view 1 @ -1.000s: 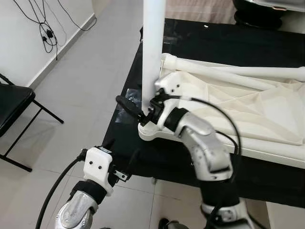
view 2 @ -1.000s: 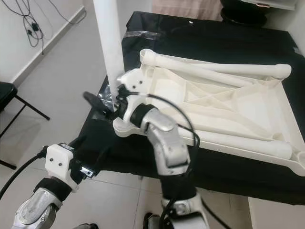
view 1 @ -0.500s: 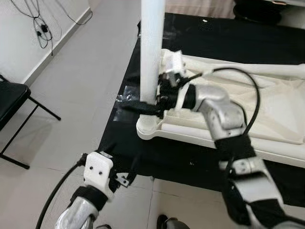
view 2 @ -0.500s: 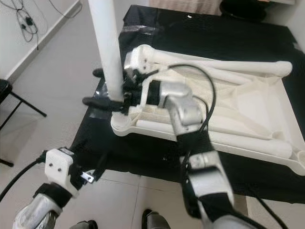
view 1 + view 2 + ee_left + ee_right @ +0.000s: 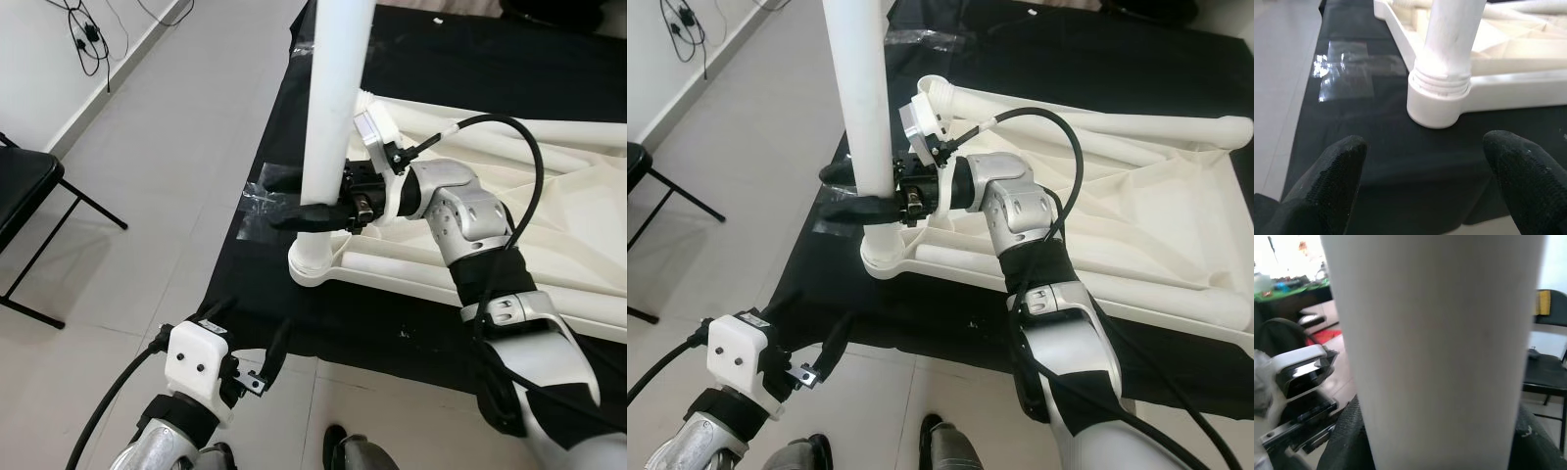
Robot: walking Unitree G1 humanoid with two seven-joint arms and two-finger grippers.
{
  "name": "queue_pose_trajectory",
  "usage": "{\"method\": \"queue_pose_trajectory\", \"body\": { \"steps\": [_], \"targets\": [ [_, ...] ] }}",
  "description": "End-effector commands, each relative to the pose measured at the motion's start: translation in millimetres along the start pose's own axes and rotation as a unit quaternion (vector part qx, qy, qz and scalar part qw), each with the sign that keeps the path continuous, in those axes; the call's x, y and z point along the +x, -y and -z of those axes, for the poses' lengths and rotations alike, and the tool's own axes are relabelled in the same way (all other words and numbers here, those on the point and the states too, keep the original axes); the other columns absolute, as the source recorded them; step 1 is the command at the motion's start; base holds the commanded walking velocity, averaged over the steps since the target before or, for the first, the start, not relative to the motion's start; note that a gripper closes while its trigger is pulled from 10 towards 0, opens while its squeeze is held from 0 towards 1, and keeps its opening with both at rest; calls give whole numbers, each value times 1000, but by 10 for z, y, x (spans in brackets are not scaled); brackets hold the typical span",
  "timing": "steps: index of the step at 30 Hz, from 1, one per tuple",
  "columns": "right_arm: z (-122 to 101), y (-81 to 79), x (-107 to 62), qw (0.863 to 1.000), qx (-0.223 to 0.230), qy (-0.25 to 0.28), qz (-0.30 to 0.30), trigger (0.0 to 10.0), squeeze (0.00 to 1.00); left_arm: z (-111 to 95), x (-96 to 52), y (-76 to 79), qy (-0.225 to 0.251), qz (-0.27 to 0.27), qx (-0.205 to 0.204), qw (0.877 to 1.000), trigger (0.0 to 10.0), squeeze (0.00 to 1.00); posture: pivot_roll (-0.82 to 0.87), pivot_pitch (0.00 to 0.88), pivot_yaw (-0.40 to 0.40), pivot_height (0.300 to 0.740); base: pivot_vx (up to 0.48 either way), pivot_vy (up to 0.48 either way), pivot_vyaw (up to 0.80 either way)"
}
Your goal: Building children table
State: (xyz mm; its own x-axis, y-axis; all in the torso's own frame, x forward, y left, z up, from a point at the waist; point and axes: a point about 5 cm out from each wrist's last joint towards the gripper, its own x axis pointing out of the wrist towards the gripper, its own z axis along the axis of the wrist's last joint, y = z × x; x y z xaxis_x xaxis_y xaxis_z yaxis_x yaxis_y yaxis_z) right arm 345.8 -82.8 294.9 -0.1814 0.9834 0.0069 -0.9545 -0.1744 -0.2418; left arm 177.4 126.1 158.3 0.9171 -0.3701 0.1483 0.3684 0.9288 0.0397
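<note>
A white children's table top (image 5: 578, 225) lies upside down on a black-covered table (image 5: 250, 279). One white leg (image 5: 333, 98) stands upright in the near left corner socket (image 5: 312, 266); its threads show just above the socket (image 5: 1437, 105). My right gripper (image 5: 318, 201) is shut on this leg low down, one black finger on each side of it (image 5: 1435, 347). Three more legs (image 5: 1117, 122) lie inside the upturned top. My left gripper (image 5: 250, 328) hangs open at the table's front edge, its fingers (image 5: 1337, 171) pointing towards the socket and apart from it.
A black folding chair (image 5: 24, 206) stands on the tiled floor at the left. Cables (image 5: 83, 29) hang down the wall behind it. A shiny strip of tape (image 5: 260, 201) lies on the black cover beside the socket. My feet (image 5: 343, 455) are close to the table's front edge.
My right arm has swung out to the right and its wrist has turned around the upright leg, fingers still around it. The left gripper stays low and open. The camera shifted slightly.
</note>
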Motion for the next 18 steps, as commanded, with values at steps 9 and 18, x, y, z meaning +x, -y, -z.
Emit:
{"method": "queue_pose_trajectory", "body": {
  "steps": [9, 18],
  "targets": [
    [320, -199, -223, 994, 10, -54, 96, 0, 0, 6, 7, 33, -8, 3, -7, 1000, 10000, 0, 90, 314, -98, 740, 0, 0, 0],
    [785, -824, -22, 809, 62, -146, 566, 0, 0, 47, 126, -64, -3, 3, -2, 1000, 10000, 0, 2, 284, -52, 740, 0, 0, 0]
  ]
}}
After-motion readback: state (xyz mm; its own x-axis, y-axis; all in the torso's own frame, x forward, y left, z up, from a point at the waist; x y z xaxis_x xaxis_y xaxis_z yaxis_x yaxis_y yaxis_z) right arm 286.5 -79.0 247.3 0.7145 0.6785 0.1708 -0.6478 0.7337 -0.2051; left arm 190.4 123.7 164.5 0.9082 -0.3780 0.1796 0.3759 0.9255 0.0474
